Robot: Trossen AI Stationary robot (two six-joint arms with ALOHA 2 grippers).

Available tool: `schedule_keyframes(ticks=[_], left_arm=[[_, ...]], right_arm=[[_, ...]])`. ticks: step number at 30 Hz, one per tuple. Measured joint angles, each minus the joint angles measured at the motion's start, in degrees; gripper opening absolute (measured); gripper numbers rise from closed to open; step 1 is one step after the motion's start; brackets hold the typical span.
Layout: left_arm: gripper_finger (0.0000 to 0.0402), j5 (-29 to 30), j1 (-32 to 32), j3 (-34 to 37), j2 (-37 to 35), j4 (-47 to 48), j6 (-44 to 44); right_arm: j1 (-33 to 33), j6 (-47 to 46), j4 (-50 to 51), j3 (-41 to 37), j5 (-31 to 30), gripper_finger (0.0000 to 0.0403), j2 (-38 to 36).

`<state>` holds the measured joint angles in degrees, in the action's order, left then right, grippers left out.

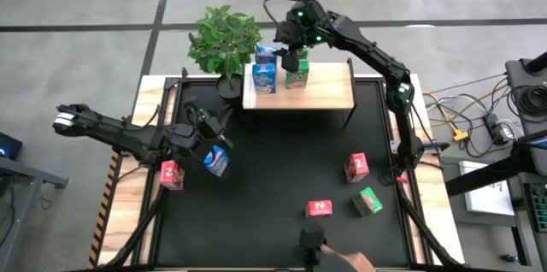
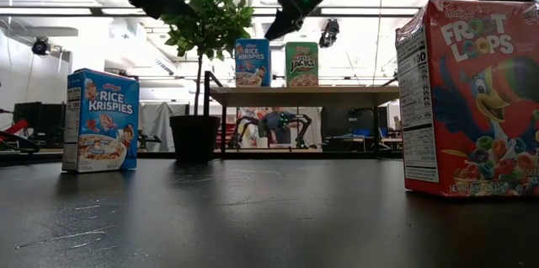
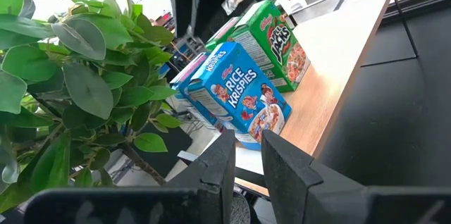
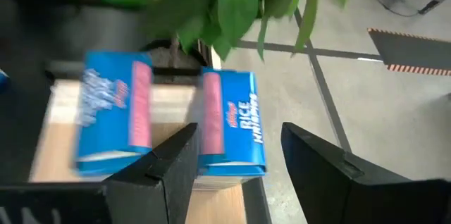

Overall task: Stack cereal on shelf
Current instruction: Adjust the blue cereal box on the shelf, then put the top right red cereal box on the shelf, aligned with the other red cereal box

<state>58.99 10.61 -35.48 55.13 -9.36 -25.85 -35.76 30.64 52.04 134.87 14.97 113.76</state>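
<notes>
Over the shelf (image 1: 325,91) I'm seeing the right tool (image 1: 293,50) hovering open, holding nothing, above two Rice Krispies boxes (image 1: 264,76) and two Apple Jacks boxes (image 1: 297,74). Left tool (image 1: 224,132) sitting nearly closed, empty, over the counter (image 1: 273,178) beside another Rice Krispies box (image 1: 216,161).

Glossy printed cardboard cereal boxes (image 2: 101,120) stand on a matt black desk (image 2: 253,217) with a faint sheen; the shelf (image 1: 325,88) is pale, smooth wood, its legs possibly dark metal.
</notes>
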Motion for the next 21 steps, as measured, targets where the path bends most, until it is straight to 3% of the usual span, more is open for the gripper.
schedule_keyframes(ticks=[7,11,17,19,21], left_arm=[[0.0054,-0.03,0.00,-0.29,0.00,-0.44,-0.52],[0.0054,-0.04,0.31,-1.29,0.00,-0.57,-0.47],[0.0054,-0.22,1.77,-2.04,0.03,-0.40,-0.47],[0.0054,-0.67,2.20,-2.20,0.04,-0.42,-0.46],[0.0054,-1.52,2.44,-2.39,0.07,-0.48,-0.46]], right_arm=[[4.67,-9.76,3.71,0.09,0.42,0.0174,-7.68],[9.49,-20.73,8.32,0.09,0.50,0.0169,-11.49],[19.18,-34.49,25.23,0.09,0.34,0.0169,-14.82],[22.95,-39.56,32.66,-0.08,-2.66,0.0168,-14.96],[26.94,-45.91,38.44,-0.65,-10.49,0.0170,-14.82]])
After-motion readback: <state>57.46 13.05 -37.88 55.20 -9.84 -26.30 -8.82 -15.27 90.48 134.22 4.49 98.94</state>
